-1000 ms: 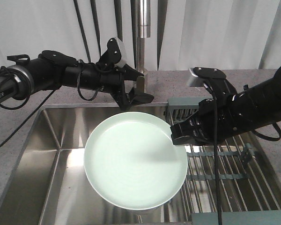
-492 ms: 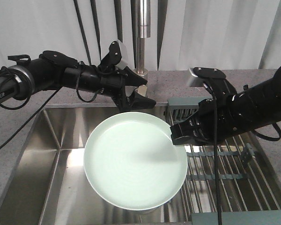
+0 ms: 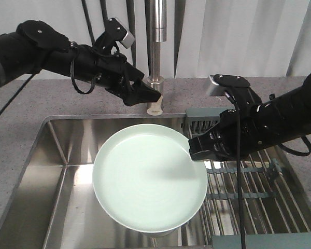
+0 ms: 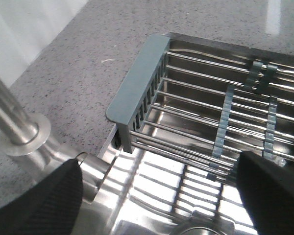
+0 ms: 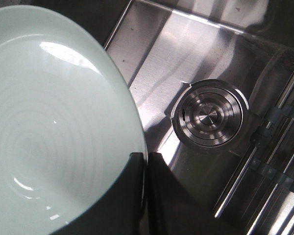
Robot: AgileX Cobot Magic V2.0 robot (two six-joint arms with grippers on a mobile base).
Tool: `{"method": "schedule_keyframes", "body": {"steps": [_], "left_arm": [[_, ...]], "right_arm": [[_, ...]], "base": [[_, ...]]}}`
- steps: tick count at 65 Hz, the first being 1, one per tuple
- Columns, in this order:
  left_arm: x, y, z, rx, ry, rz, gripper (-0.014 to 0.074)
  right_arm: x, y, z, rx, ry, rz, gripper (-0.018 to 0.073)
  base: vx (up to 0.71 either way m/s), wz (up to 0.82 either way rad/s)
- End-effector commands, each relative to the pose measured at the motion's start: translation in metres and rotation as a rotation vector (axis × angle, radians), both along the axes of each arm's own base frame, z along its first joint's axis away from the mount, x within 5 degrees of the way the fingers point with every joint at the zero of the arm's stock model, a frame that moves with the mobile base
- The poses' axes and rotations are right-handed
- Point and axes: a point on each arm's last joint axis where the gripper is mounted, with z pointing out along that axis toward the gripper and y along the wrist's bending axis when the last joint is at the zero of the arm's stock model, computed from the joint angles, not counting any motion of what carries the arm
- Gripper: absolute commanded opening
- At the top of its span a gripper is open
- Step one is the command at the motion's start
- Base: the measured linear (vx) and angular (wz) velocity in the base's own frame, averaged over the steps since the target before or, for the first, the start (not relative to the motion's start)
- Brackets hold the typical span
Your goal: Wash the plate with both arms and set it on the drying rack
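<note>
Plate (image 3: 147,179) held over the sink (image 3: 57,155) by the right tool (image 3: 195,150); left tool (image 3: 147,97) up at the tap (image 3: 156,41).
The right tool is closed on the rim of the plate, one finger above and one below the edge. The plate hangs clearly tilted and face up above the basin, just beside the drying rack (image 3: 259,187) but not on it. I think this grip keeps the whole face free for water and rubbing. The left tool is spread wide with nothing between its fingers, close to the foot of the tap on the table (image 3: 20,124), probably to start the water.
</note>
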Motion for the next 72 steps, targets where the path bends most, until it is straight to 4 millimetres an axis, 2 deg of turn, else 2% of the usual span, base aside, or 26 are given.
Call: {"method": "schedule_keyframes", "body": {"steps": [1, 19, 34, 55, 72], "left_arm": [[-0.018, 0.006, 0.051, -0.054, -0.059, 0.086, 0.0585], [-0.037, 0.032, 0.081, 0.039, -0.014, 0.329, 0.0585], [-0.069, 0.056, 0.095, 0.108, 0.108, 0.526, 0.0585], [-0.125, 0.087, 0.085, 0.112, 0.058, 0.686, 0.0585], [-0.173, 0.108, 0.067, 0.097, 0.061, 0.775, 0.0585]], "right_arm": [[-0.002, 0.001, 0.020, 0.053, -0.074, -0.016, -0.0001], [-0.002, 0.001, 0.020, 0.053, -0.074, -0.016, -0.0001], [-0.002, 0.001, 0.020, 0.053, -0.074, -0.016, -0.0001], [-0.002, 0.001, 0.020, 0.053, -0.074, -0.016, -0.0001], [-0.002, 0.001, 0.020, 0.053, -0.074, -0.016, -0.0001]], "base": [[0.00, 0.00], [0.00, 0.00], [0.00, 0.00], [0.00, 0.00], [0.00, 0.00]]}}
